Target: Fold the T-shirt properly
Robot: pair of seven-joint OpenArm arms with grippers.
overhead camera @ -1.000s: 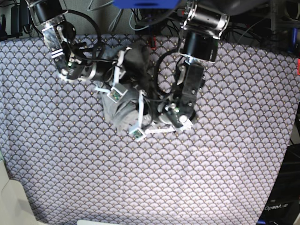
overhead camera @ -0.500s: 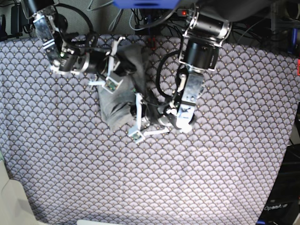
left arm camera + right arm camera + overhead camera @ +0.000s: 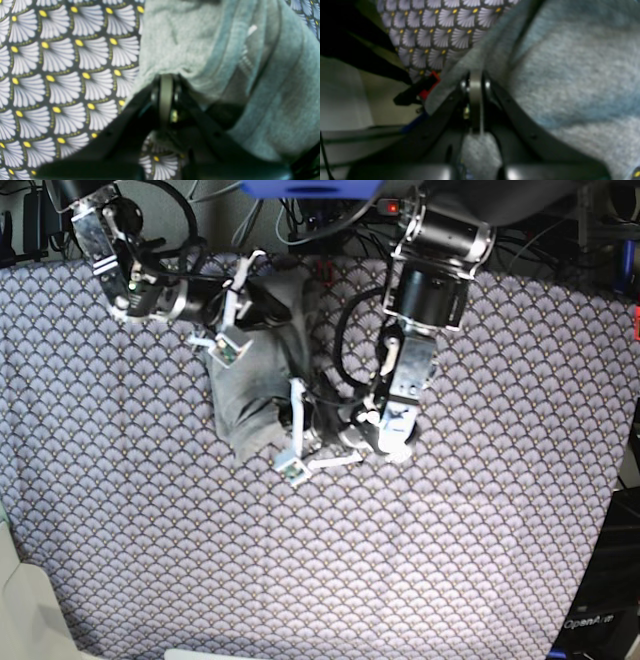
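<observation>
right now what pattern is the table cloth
Purple-grey scallop fans with yellow dots on the table cloth; clearest in left wrist view.

You see the T-shirt [image 3: 275, 100] as soft, matt knit cloth with a fuzzy, slightly rough surface. The table cloth [image 3: 62, 75] under it is smooth printed fabric, also matt. The left gripper [image 3: 166, 82] looks like matt black plastic.

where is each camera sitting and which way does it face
base: overhead, looking straight down on the table cloth, both arms and the bunched T-shirt.
left wrist: behind the left gripper, shut on T-shirt fabric, cloth at left.
right wrist: behind the right gripper, shut on grey fabric; table edge at left.
All views share the T-shirt and patterned cloth.
</observation>
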